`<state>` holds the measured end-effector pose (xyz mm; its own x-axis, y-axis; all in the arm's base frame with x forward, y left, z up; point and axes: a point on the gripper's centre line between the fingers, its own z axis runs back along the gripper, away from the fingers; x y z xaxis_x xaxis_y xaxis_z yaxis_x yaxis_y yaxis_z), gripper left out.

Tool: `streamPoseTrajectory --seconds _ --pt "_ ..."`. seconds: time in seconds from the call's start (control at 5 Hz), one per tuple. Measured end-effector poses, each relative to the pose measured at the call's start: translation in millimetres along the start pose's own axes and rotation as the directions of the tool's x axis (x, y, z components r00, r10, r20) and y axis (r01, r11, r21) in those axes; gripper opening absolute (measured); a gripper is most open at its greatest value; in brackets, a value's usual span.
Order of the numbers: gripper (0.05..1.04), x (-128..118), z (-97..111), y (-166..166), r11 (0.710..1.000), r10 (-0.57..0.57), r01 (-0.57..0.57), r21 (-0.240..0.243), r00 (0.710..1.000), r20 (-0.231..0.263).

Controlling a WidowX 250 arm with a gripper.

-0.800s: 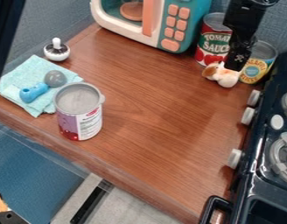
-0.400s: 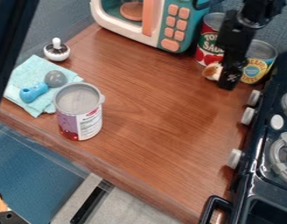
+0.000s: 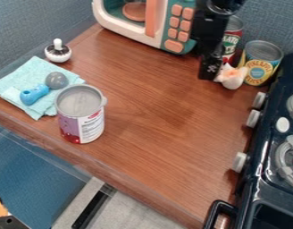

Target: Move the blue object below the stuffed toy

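The black gripper point(image 3: 209, 74) hangs at the upper right, just left of the small white and orange stuffed toy point(image 3: 232, 77) and partly in front of it. Whether its fingers touch the toy I cannot tell. Over at the left, the blue object point(image 3: 34, 95) lies on a light teal cloth point(image 3: 16, 81), its upper end against a grey rounded piece point(image 3: 56, 80).
An open purple and white can point(image 3: 81, 114) stands beside the cloth. A black and white shaker point(image 3: 57, 51) is behind it. The toy microwave point(image 3: 158, 42), red can point(image 3: 232, 39) and yellow can point(image 3: 260, 62) line the back. A stove point(image 3: 269, 179) borders the right.
The gripper first came forward in front of the toy, then shifted left to the toy's left side. The toy's right part is uncovered again. The blue object has not moved.
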<state>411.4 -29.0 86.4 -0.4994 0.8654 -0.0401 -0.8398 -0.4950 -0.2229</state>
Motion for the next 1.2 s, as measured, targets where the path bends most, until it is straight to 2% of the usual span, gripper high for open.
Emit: streamPoseTrajectory --seconds 0.2,0.4,0.6,0.8,1.0,1.2 --pt "1.001 46 10 -1 0.984 0.179 -0.179 -0.024 0.984 0.016" --pt "1.001 84 24 11 0.944 0.328 -0.326 -0.055 0.944 0.023" --pt "1.001 128 25 22 0.863 0.504 -0.503 -0.052 0.863 0.026" --pt "1.001 153 19 33 0.770 0.638 -0.637 -0.033 0.769 0.038" --pt "1.001 185 14 40 0.664 0.748 -0.747 -0.029 0.662 0.057" --pt "1.001 204 16 37 0.610 0.792 -0.792 -0.026 0.609 0.045"
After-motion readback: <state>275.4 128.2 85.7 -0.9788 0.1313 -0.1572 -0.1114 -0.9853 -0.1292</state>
